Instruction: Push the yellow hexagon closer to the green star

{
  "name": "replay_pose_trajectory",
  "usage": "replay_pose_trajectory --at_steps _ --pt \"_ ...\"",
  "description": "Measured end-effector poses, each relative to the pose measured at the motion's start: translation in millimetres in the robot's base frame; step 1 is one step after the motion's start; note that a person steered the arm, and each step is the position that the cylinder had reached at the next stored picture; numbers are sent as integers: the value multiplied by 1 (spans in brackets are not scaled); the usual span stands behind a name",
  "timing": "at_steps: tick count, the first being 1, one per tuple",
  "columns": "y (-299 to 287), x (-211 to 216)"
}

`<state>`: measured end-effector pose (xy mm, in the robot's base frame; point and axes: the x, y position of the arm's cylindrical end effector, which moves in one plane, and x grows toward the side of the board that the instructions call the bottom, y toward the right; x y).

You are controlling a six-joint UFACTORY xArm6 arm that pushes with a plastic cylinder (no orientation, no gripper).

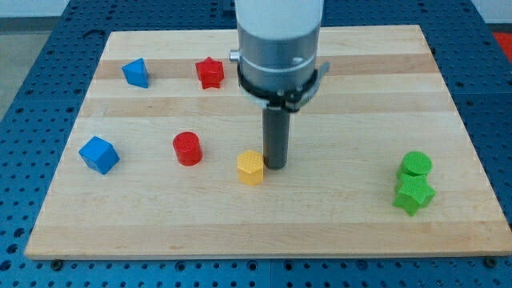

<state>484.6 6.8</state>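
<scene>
The yellow hexagon (250, 167) lies near the middle of the wooden board, a little toward the view's bottom. The green star (414, 194) lies at the view's right, near the bottom edge, with a green cylinder (416, 165) touching it just above. My tip (276, 166) rests on the board right beside the hexagon, on its right side, touching or nearly touching it. The star is far to the right of both.
A red cylinder (187, 149) lies left of the hexagon. A blue cube (98, 154) lies at the left. A blue block (136, 73) and a red star (210, 73) lie near the top left. The board (360, 96) sits on a blue perforated table.
</scene>
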Motion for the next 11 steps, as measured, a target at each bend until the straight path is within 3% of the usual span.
replay_pose_trajectory --at_steps 1,2,3,6,9,11 --pt "-42 -22" --pt "-94 3" --pt "-86 21" --pt "35 28" --pt "61 33" --pt "120 42"
